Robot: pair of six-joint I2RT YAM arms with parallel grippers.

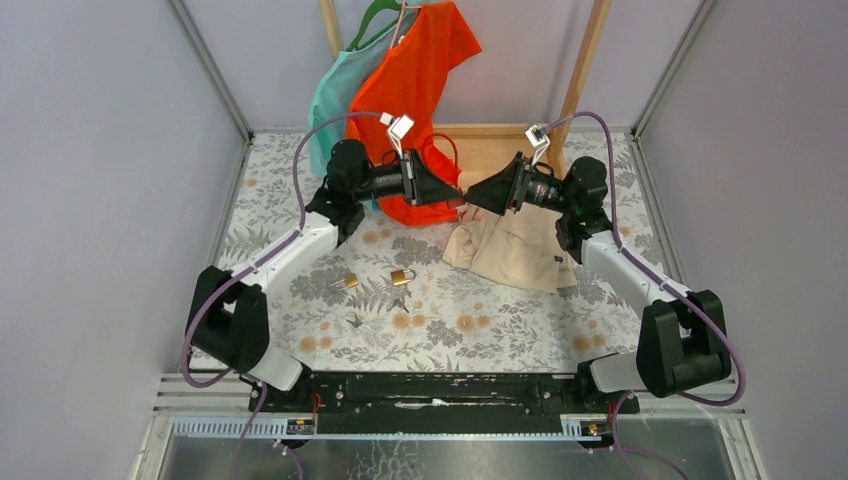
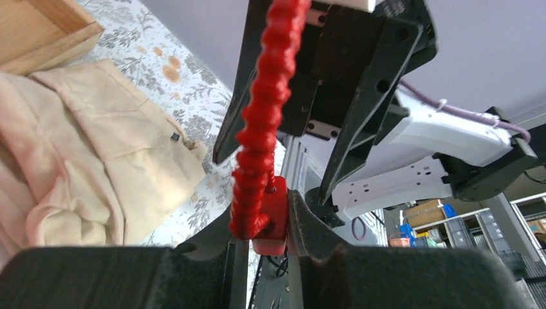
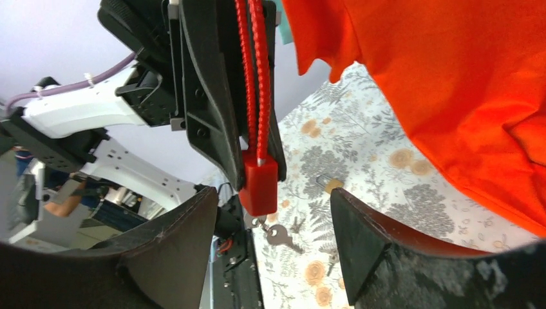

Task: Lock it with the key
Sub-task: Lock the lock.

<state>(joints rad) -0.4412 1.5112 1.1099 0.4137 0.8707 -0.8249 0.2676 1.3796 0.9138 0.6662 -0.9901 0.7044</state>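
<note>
My left gripper (image 1: 455, 196) is shut on a red padlock (image 2: 272, 219) with a red coiled cable shackle (image 2: 264, 109), held in the air over the table's middle back. In the right wrist view the red padlock (image 3: 259, 183) hangs between the left gripper's dark fingers (image 3: 216, 109), with a silver key (image 3: 278, 235) on a ring dangling from its underside. My right gripper (image 3: 273, 244) is open, its jaws wide on either side just short of the padlock and key, touching neither. In the top view it (image 1: 476, 196) faces the left gripper tip to tip.
Two brass padlocks (image 1: 402, 275) (image 1: 345, 282) and loose keys (image 1: 400, 303) lie on the floral tablecloth (image 1: 480, 320). A beige garment (image 1: 510, 250) lies at the right. An orange shirt (image 1: 415, 70) and a teal shirt (image 1: 340, 90) hang on a wooden rack (image 1: 590, 60) behind.
</note>
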